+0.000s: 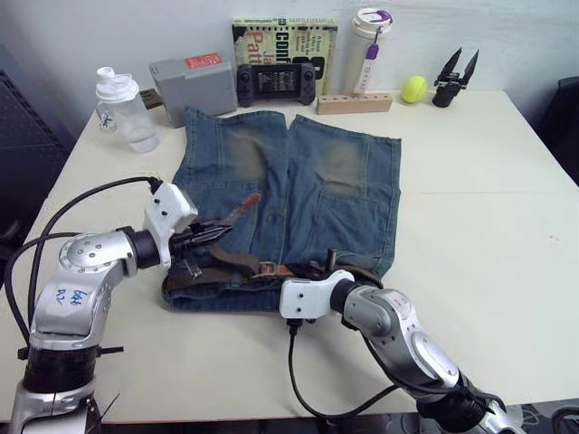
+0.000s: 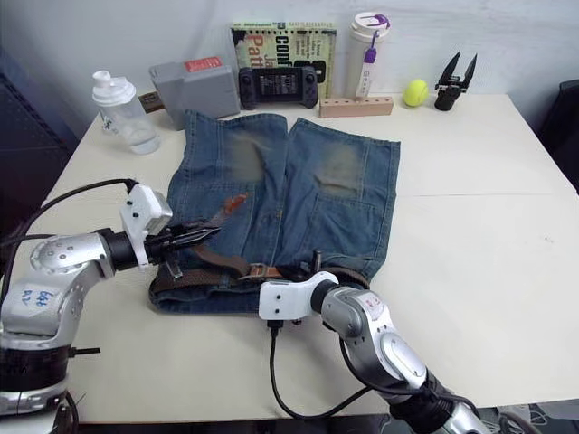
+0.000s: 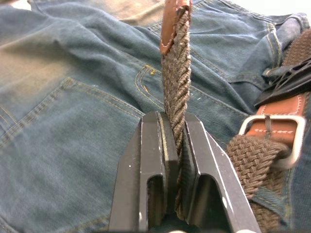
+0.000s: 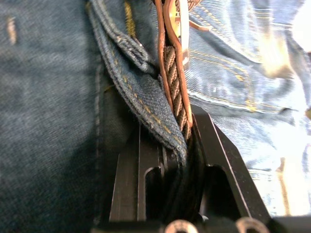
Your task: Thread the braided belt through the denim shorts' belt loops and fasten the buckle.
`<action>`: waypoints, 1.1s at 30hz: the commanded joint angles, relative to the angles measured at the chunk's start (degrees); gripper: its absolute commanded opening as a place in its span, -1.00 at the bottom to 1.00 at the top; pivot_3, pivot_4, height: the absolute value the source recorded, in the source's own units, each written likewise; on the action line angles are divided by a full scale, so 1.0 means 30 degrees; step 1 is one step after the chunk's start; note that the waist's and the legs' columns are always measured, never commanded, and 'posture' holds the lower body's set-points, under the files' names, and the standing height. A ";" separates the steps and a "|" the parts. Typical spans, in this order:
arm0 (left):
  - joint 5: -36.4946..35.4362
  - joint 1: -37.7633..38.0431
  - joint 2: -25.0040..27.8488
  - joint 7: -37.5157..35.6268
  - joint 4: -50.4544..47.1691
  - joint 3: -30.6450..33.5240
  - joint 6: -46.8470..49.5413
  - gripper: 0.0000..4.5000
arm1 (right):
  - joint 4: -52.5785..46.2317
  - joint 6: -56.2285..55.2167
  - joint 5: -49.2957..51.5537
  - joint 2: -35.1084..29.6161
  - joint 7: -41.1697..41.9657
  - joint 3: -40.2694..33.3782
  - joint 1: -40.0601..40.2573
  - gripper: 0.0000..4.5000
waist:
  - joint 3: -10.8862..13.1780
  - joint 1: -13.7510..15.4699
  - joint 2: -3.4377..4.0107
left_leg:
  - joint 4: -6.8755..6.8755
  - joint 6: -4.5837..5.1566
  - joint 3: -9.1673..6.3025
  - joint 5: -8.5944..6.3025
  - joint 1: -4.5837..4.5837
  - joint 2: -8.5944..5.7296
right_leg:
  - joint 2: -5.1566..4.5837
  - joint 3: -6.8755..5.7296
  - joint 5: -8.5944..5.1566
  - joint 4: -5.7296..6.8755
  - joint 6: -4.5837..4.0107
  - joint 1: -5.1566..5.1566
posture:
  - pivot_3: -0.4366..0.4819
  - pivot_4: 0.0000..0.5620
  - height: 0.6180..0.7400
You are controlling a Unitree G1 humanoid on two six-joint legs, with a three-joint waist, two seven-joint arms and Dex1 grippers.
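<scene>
Left wrist view: my left gripper (image 3: 176,145) has its fingers pinched on the braided belt (image 3: 176,92), just below its tan tip, which rises over the denim shorts (image 1: 289,181). These lie flat on the tabletop (image 1: 488,235), waistband toward me. I see the buckle (image 3: 279,138) on the waistband, beside that gripper. My right gripper (image 4: 177,141) has its fingers clamped on belt and waistband denim together, near the buckle.

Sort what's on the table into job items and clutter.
Job: braided belt, denim shorts, buckle.
Clutter: shaker bottle, grey box, game controller, book, tumbler, wooden block, tennis ball.
</scene>
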 commanded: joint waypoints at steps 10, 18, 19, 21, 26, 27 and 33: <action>-0.1063 0.1994 -0.1167 0.2670 -0.2015 0.0924 0.0135 -1.00 | -0.1758 0.1238 -0.0212 0.0087 0.2192 0.0465 0.1193 -0.31 | -0.0003 0.0006 -0.0003 | -0.0009 -0.0002 -0.0002 -0.0001 0.0004 -0.0003 | 0.0002 0.0003 0.0000 -0.0008 -0.0002 0.0004 | -0.05 -0.47 0.85; -0.1170 0.3117 -0.0830 0.2663 -0.2167 0.0977 -0.0534 -1.00 | -0.4576 0.6126 0.2205 0.1638 0.4637 -0.1527 0.1096 0.99 | -0.0005 0.0099 -0.0007 | -0.0009 -0.0003 -0.0012 -0.0002 0.0020 -0.0004 | -0.0001 0.0001 -0.0002 -0.0017 -0.0004 0.0030 | -0.05 -0.47 0.85; -0.1101 0.3213 -0.0814 0.2686 -0.2145 0.0911 -0.0666 -1.00 | -0.5064 0.7020 0.2829 0.2021 0.4892 -0.2054 0.0861 0.99 | -0.0005 0.0116 -0.0007 | -0.0010 -0.0003 -0.0015 -0.0002 0.0015 -0.0005 | 0.0000 -0.0001 -0.0001 -0.0025 -0.0004 0.0029 | -0.05 -0.47 0.85; -0.0897 0.3414 -0.0734 0.2669 -0.1992 0.0734 -0.1031 -1.00 | -0.5600 0.8635 0.4040 0.2572 0.5285 -0.2962 0.0233 0.99 | -0.0005 0.0111 -0.0006 | -0.0009 -0.0003 -0.0017 -0.0002 0.0016 -0.0003 | 0.0003 0.0000 -0.0001 -0.0025 -0.0004 0.0029 | -0.05 -0.47 0.85; -0.0161 0.4312 -0.0574 0.2705 -0.1384 0.0654 -0.2492 -1.00 | -0.5918 1.1380 0.6686 0.3188 0.5212 -0.4280 -0.0832 0.99 | -0.0001 0.0086 0.0000 | -0.0013 -0.0004 -0.0024 -0.0002 0.0017 -0.0004 | 0.0002 -0.0001 -0.0003 -0.0015 -0.0007 0.0025 | -0.05 -0.47 0.85; -0.0200 0.4445 -0.0588 0.2712 -0.1282 0.0758 -0.2606 -1.00 | -0.5837 1.1502 0.7010 0.3094 0.4966 -0.4262 -0.0951 0.99 | -0.0001 0.0098 0.0000 | -0.0015 -0.0005 -0.0036 -0.0004 0.0018 -0.0005 | 0.0002 -0.0007 -0.0003 -0.0009 -0.0008 0.0026 | -0.05 -0.47 0.85; -0.0052 0.5456 -0.0263 0.2618 -0.1192 0.1104 -0.3363 -1.00 | -0.4403 1.2481 0.8071 0.4223 0.2008 -0.3751 -0.1686 0.99 | -0.0001 -0.0014 0.0002 | -0.0017 -0.0007 -0.0028 -0.0004 0.0019 -0.0008 | 0.0002 0.0000 -0.0005 -0.0009 -0.0011 0.0023 | -0.05 -0.47 0.85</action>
